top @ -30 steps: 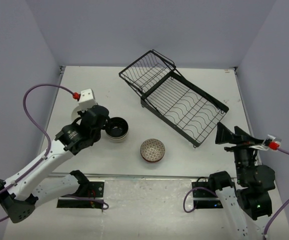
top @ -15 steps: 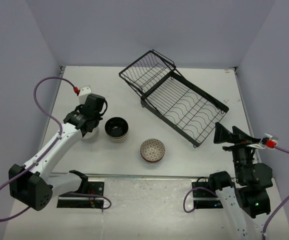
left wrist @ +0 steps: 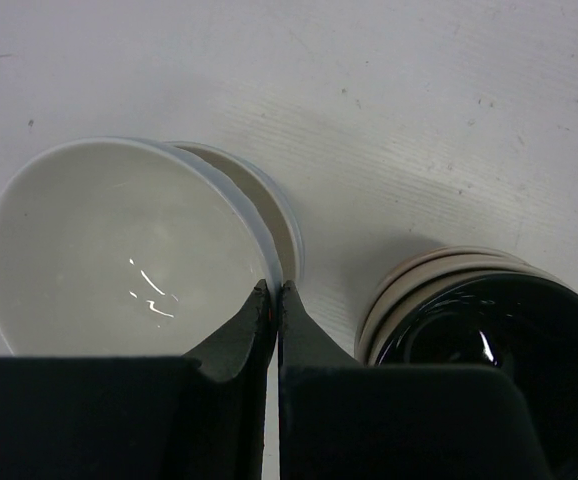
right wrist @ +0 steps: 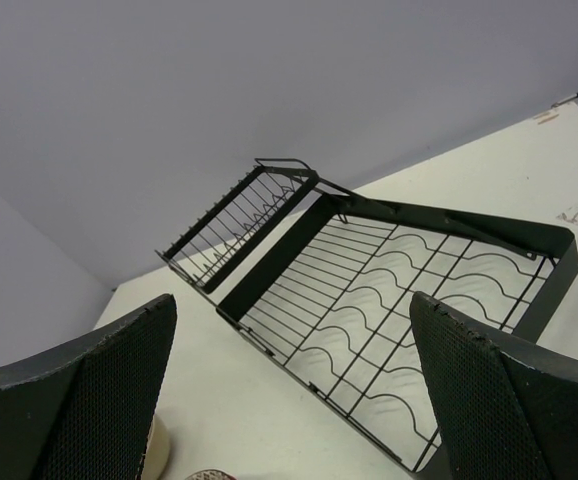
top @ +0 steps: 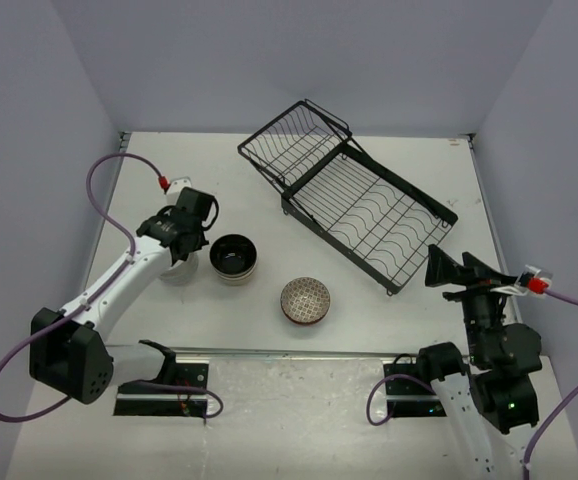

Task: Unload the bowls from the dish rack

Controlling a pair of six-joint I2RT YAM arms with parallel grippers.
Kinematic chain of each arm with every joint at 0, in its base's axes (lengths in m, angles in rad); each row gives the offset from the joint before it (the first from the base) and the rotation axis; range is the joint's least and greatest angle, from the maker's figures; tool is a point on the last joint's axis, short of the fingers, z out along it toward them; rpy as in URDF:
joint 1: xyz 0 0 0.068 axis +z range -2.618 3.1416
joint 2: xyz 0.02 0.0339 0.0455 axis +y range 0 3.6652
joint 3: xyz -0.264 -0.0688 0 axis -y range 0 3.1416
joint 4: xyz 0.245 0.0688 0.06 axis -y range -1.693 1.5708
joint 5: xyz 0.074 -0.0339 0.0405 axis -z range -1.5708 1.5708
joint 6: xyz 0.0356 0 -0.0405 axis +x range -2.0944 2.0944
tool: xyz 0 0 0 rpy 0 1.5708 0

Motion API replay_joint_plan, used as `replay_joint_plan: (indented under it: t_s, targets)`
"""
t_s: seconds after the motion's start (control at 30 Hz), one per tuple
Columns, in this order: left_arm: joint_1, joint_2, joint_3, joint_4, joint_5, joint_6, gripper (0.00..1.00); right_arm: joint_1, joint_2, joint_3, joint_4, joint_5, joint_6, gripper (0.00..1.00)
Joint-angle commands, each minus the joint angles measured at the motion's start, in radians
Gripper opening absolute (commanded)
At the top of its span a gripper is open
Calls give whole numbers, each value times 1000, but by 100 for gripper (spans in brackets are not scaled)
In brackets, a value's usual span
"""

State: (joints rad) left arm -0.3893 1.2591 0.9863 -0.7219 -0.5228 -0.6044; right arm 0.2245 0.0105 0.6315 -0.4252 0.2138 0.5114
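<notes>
Right gripper point(right wrist: 291, 310) at the right side: fingers spread wide, holding nothing. Brown speckled round bowl point(top: 305, 300) and tan bowl with black inside point(top: 234, 257) sit on the white table point(top: 389, 320). Left gripper point(left wrist: 274, 292) is pinched shut at the rim of the plain white bowl point(left wrist: 119, 250) — nested in a second pale bowl point(left wrist: 287, 230). Black wire dish rack point(top: 369, 210) beyond holds no bowls — unloading looks finished; next, lift the left arm clear.

white table point(top: 389, 160), plain lavender walls point(top: 299, 60) on three sides, even diffuse light, soft shadows
</notes>
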Motion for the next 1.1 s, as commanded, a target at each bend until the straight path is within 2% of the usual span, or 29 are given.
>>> replay_joint_plan:
  t_s: [0.0,0.73,0.8,0.93,0.97,1.0,1.07]
  targets:
    - [18,0,8,7,-16,52,0,7,-112,-6,42,-19,-13,99]
    - [20,59,-11,9,7,75,0,7,-104,-29,60,-22,-17,99]
    - [20,56,-6,7,10,71,11,7,-103,-27,60,-22,-17,99]
    - [20,20,2,16,41,65,13,7,-99,-26,63,-25,-17,99]
    - [20,16,5,15,46,61,15,7,-98,-26,65,-28,-16,99]
    - [20,8,9,12,50,61,21,7,-98,-26,65,-30,-16,99]
    - [20,-9,25,7,61,60,25,7,-95,-24,66,-33,-14,99]
